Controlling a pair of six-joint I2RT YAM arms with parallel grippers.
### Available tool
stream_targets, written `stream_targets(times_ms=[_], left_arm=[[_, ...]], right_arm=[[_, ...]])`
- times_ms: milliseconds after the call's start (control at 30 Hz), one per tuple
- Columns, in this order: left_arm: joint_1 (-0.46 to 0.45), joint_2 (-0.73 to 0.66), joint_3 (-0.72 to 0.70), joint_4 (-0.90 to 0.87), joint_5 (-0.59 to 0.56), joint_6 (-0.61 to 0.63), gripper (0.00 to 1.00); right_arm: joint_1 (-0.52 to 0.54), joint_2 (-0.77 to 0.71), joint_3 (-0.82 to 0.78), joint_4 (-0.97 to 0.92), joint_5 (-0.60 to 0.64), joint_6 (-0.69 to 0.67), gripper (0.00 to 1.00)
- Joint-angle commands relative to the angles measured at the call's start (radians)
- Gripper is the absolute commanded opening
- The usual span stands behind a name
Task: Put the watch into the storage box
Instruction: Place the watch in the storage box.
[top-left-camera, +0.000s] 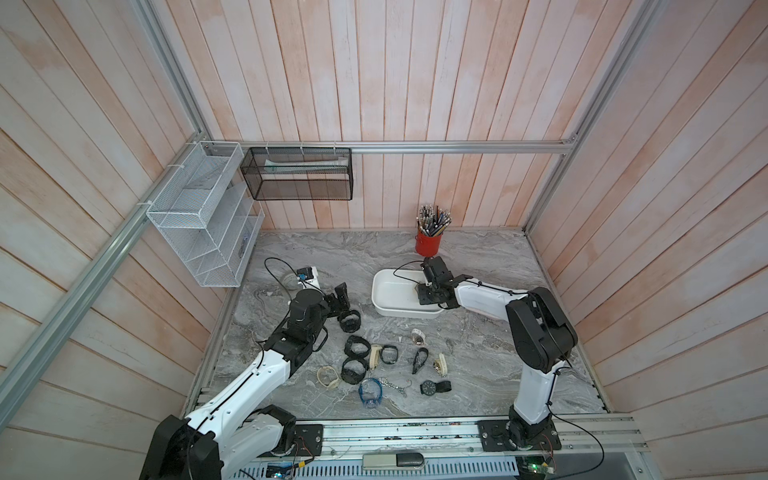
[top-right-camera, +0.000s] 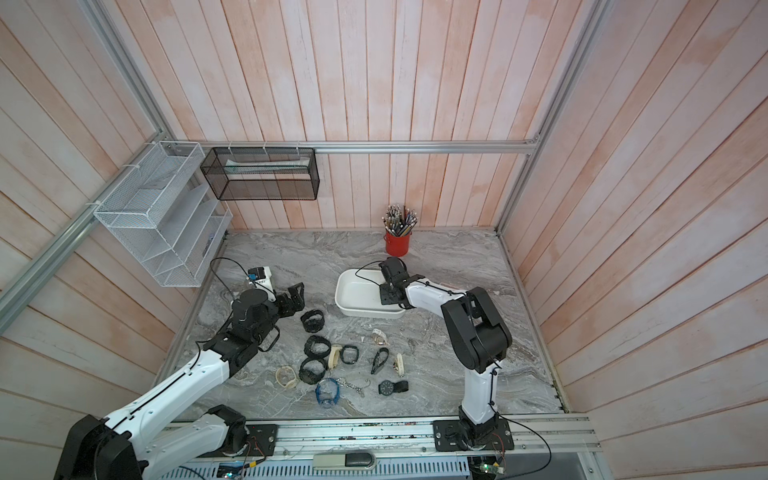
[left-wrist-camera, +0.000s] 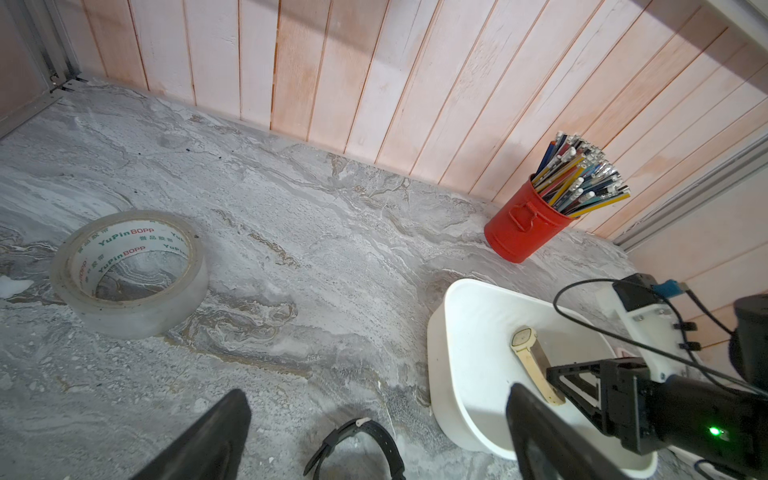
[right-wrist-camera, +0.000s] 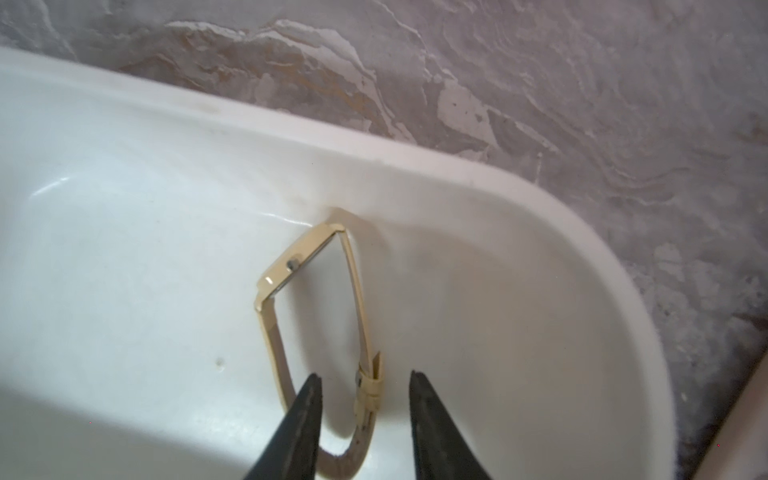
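Observation:
A cream watch (right-wrist-camera: 299, 262) with a slim strap lies inside the white storage box (right-wrist-camera: 166, 124), its case leaning on the box wall. My right gripper (right-wrist-camera: 365, 376) reaches into the box and is open; its jaws stand on either side of the strap's buckle end with a gap on each side. The left wrist view shows the same watch (left-wrist-camera: 530, 357) in the box (left-wrist-camera: 457, 332). In a top view the box (top-left-camera: 384, 286) sits at mid-table. My left gripper (left-wrist-camera: 376, 392) is wide open and empty, hovering just over a black watch (left-wrist-camera: 374, 432) left of the box.
Several loose watches (top-left-camera: 357, 347) lie scattered on the marble table in front of the box. A tape roll (left-wrist-camera: 129, 270) sits at the left, and a red pencil cup (top-left-camera: 429, 243) behind the box. A white mesh rack (top-left-camera: 199, 232) and a black mesh basket (top-left-camera: 297, 174) hang on the walls.

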Motion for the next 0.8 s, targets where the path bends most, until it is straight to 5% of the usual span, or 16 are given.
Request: stream_targets(times_ms=[0, 200, 367, 767], left_arm=[[0.004, -0.006, -0.006, 0.005, -0.016, 0.004, 0.97], [0.006, 0.020, 0.004, -0.001, -0.007, -0.003, 0.97], [0.008, 0.017, 0.004, -0.102, -0.008, -0.055, 0.97], [0.107, 0.056, 0.029, -0.240, 0.200, -0.099, 0.76]], right_arm=[[-0.005, -0.105, 0.027, 0.018, -0.018, 0.003, 0.45], [-0.014, -0.271, -0.032, 0.060, -0.041, -0.008, 0.64], [-0.015, -0.489, -0.331, 0.388, -0.037, 0.014, 0.84], [-0.016, -0.481, -0.339, 0.446, -0.042, 0.014, 0.87]])
